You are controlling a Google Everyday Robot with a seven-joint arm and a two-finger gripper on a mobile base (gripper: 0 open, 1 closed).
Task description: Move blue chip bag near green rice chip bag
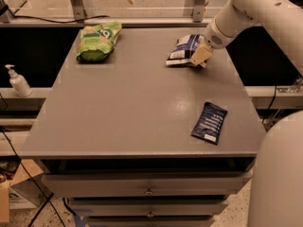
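The blue chip bag (181, 49), crinkled dark blue with white patches, lies at the far right of the grey table (137, 103). My gripper (199, 56) is down at the bag's right end and touches it. The white arm comes in from the upper right. The green rice chip bag (98, 40) lies at the far left of the table, well apart from the blue bag.
A small flat dark-blue packet (209, 122) lies near the table's front right edge. A white pump bottle (18, 81) stands on a ledge to the left. Drawers sit under the tabletop. A rail runs behind the table.
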